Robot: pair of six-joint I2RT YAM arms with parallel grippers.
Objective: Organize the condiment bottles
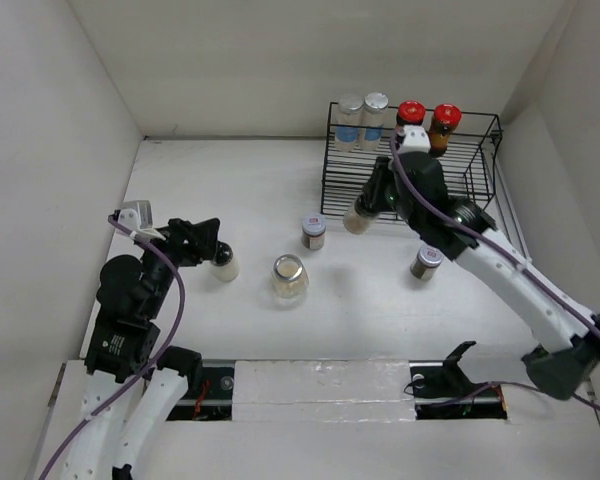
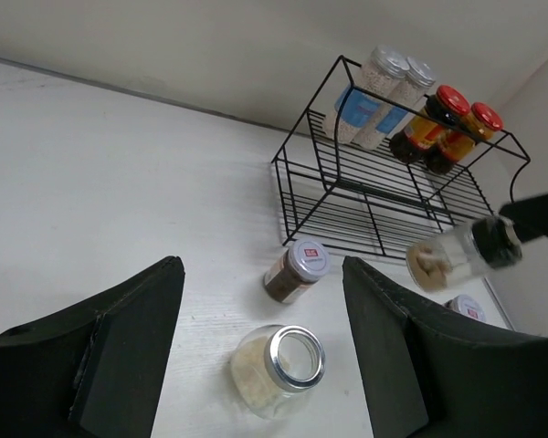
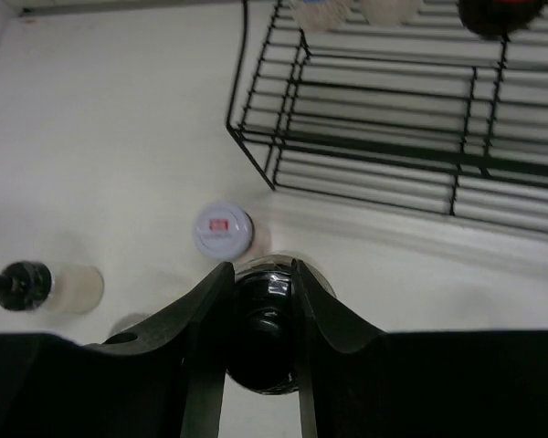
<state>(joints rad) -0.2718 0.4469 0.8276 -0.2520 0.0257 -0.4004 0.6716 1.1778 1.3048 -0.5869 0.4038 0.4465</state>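
Note:
My right gripper (image 1: 372, 203) is shut on the black cap of a clear jar with tan contents (image 1: 358, 218), held above the table in front of the black wire rack (image 1: 477, 172); the cap fills the jaws (image 3: 260, 269). Two blue-labelled clear bottles (image 1: 361, 118) and two red-capped dark bottles (image 1: 428, 118) stand on the rack's top shelf. On the table are a silver-lidded spice jar (image 1: 314, 232), a second one (image 1: 426, 263), and a silver-rimmed glass jar (image 1: 290, 278) standing upright. My left gripper (image 1: 206, 246) is open and empty (image 2: 260, 265), beside a black-capped white bottle (image 1: 225, 266) standing upright.
White walls close in the table at the back and on both sides. The rack's lower shelf (image 2: 374, 214) holds nothing that I can see. The right arm (image 1: 500, 265) stretches across the right side of the table.

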